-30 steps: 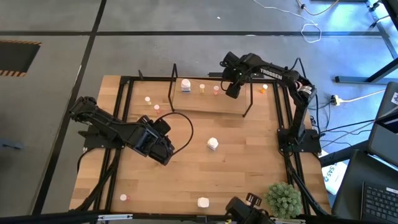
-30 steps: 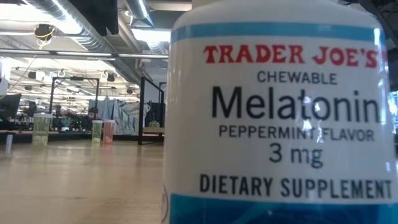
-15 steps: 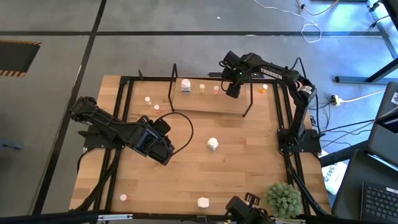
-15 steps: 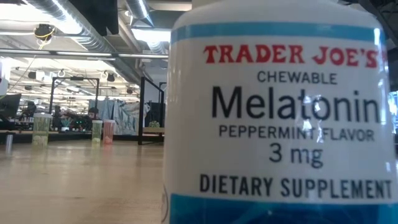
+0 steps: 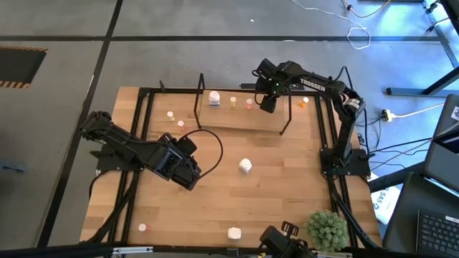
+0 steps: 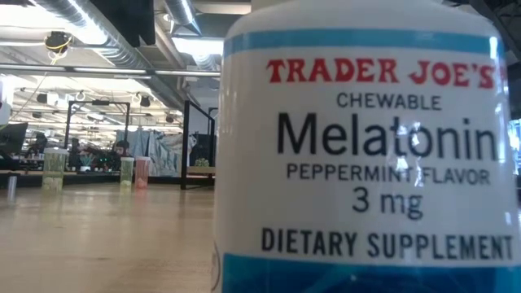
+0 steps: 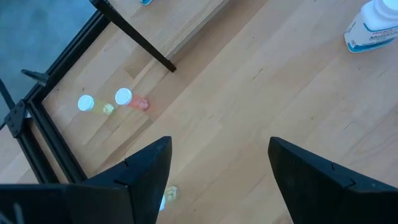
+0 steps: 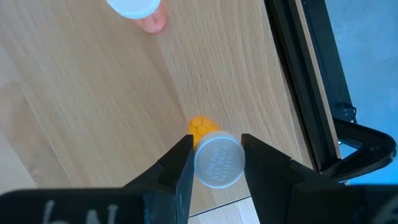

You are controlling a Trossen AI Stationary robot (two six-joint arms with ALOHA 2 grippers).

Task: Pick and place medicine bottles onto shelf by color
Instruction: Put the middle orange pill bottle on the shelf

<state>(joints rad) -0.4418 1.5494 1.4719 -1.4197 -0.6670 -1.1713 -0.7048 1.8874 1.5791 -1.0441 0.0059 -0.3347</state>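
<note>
Bottles are spread out over the light wooden desk (image 5: 215, 193). On the left side, the left hand (image 5: 192, 175) waits above the desk with its two dark fingers (image 7: 146, 171) spread wide and nothing between them. Its camera looks down on two tiny bottles with white caps, one pale yellow (image 7: 87, 104) and one pale pink (image 7: 127, 98), standing upright near the black frame.

A little more to the right, a chunky white bottle with a blue band (image 5: 245, 166) stands in the middle of the desk, well apart from both hands. Another white bottle with a printed label (image 6: 366, 146) stands right in front of the low camera and fills most of that view.

At the back is the low shelf with thin black metal ends and a pale flat base (image 5: 240, 118). A white bottle (image 5: 214, 97), a small orange one (image 5: 233, 101) and a small pink one (image 5: 249, 103) already stand on it in a row.

On the right, the right hand (image 8: 214, 160) is over the right end of the shelf. It is pinching a small orange bottle with a silver-white cap (image 8: 216, 158). The bottle stands upright under the hand, cap up, with its long side pointing straight down at the wood. The right hand is the nearer one by far. I think it only has to go down and let go.
</note>
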